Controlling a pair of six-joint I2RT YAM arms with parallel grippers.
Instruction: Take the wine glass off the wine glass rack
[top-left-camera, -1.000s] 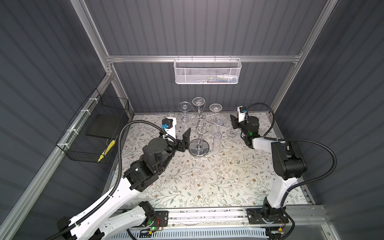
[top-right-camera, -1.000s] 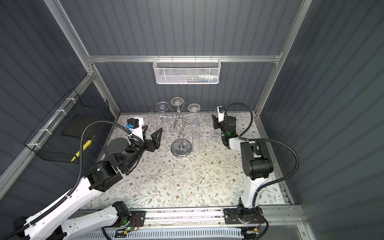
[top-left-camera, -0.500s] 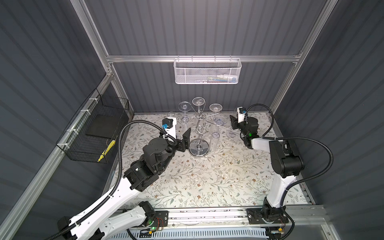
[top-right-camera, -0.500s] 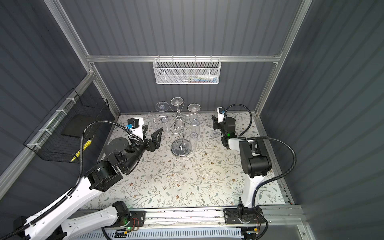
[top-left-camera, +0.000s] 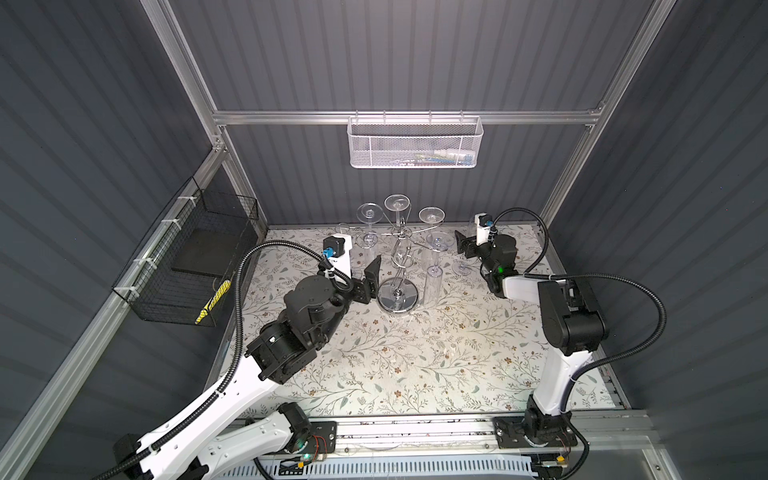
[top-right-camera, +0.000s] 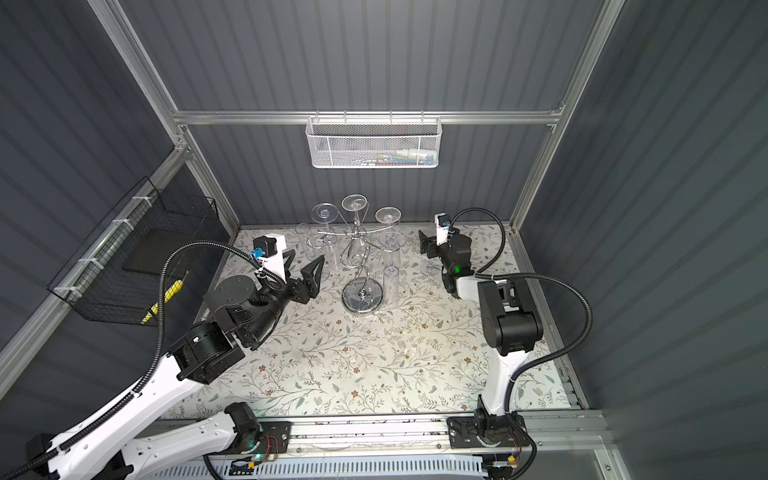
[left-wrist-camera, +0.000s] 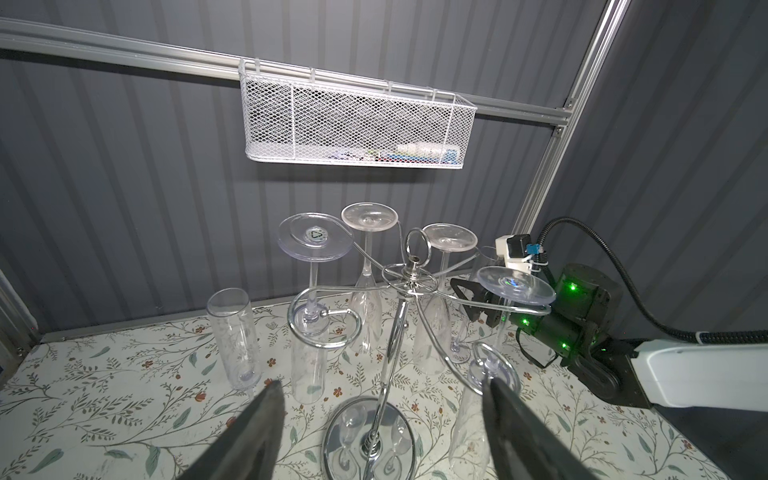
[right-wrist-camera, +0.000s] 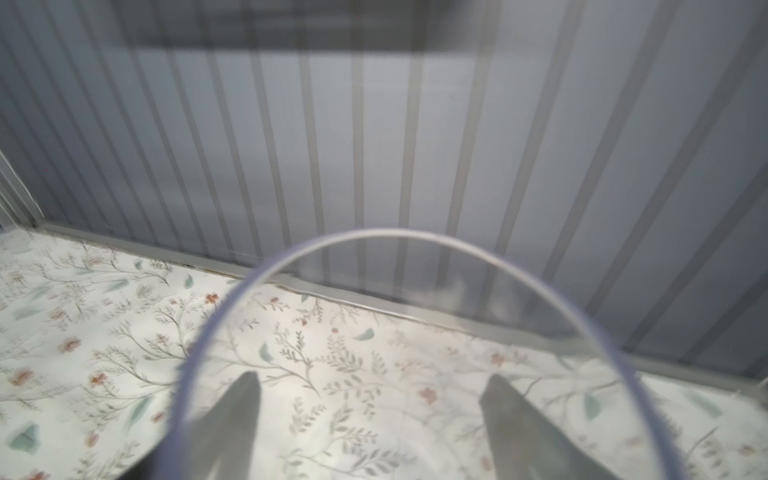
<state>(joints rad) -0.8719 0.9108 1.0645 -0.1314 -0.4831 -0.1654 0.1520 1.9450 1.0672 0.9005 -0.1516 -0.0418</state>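
My left gripper (left-wrist-camera: 381, 384), fingers spread wide, faces the wine glass rack (left-wrist-camera: 395, 345) just ahead; my right gripper (right-wrist-camera: 372, 376), fingers equally wide, has the rim of a wine glass (right-wrist-camera: 395, 232) close before them.

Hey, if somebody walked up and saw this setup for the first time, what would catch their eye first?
Most likely the shiny chrome wine glass rack at the back middle of the flowered table, with clear glasses hanging upside down from its curled arms. Then the left pincer and right pincer flanking it, both open. Above, a white mesh basket hangs on the rear wall.
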